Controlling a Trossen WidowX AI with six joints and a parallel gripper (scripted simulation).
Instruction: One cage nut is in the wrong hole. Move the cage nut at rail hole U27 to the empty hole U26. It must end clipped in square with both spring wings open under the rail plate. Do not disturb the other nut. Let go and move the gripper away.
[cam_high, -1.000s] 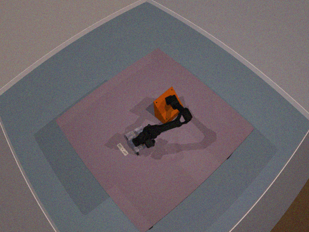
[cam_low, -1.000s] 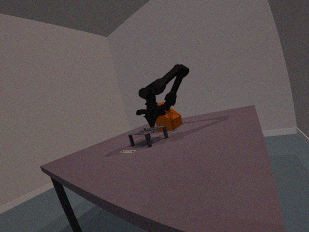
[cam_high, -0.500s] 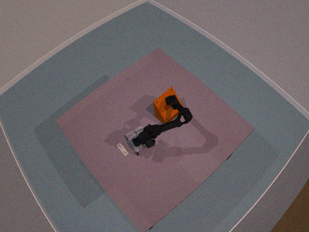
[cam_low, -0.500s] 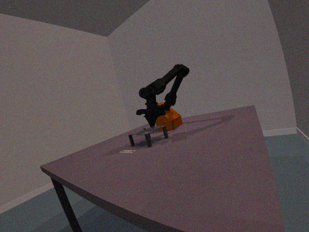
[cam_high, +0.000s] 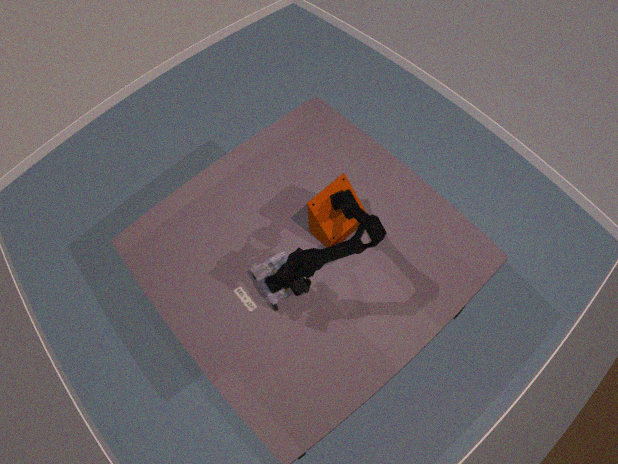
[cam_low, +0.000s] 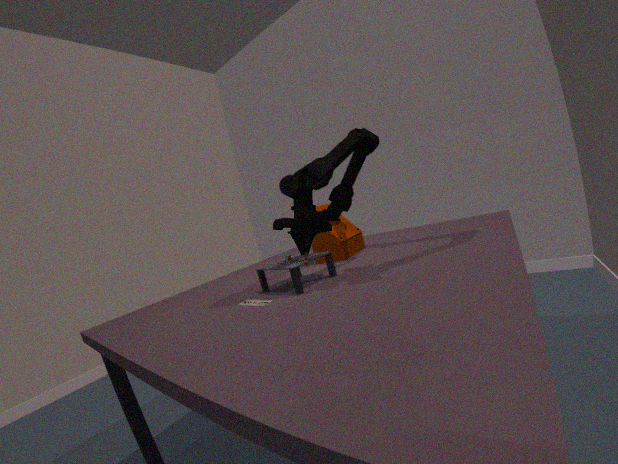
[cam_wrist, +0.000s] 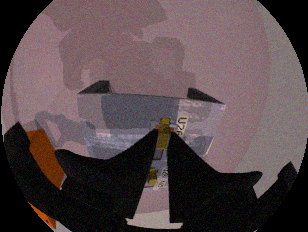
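In the middle of the wrist view I can make out the brass-coloured cage nut, between the tips of the black gripper. The gripper is clenched on something, and I take it to be this nut. Its longer side seems to run up and down that frame, in line with the narrow gap between the fingers. It lies straight at the fingertips, not off to either side, so the coming move probably turns on height and on a small shift along the row of holes.

The label beside it starts with "U2"; I can't read the last digit surely, nor tell whether the nut is seated or which hole it is over. A second nut shows lower in that frame, just beside the left finger, close enough that a careless slide could knock it.

Both belong to the grey rail plate, which stands on short legs on the table. I can't see the wings beneath. Behind it, right of centre in the exterior view, sits an orange block.
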